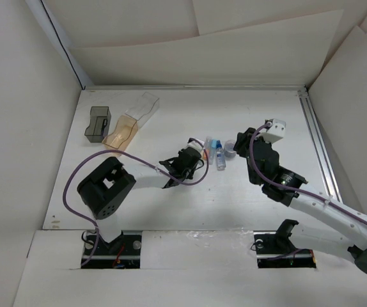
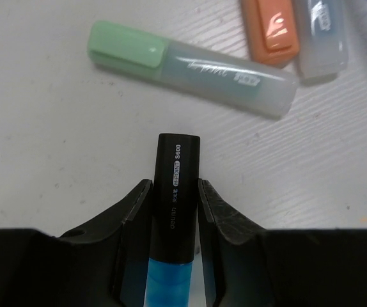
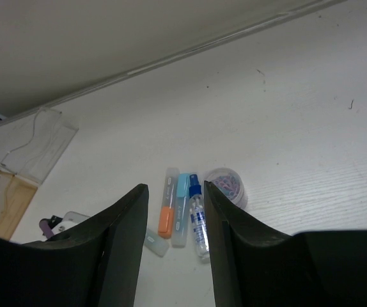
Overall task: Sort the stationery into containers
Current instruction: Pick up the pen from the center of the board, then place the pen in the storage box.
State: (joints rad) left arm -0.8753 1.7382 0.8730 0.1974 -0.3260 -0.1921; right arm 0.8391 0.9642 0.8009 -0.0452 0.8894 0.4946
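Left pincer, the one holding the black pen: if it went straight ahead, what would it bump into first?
Probably the green-capped marker, lying crosswise just ahead. The black pen sticks out past the left pincer, so its end would likely touch first. How high it hangs is unclear.

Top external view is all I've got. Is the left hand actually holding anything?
Observer: Yes. The left wrist view shows the left hand shut on a black-and-blue marker.
Operator: What lies just ahead of it?
Observer: A green-capped highlighter, lying flat and apart from the held marker.
Operator: And the right hand?
Observer: The right hand is open and empty.
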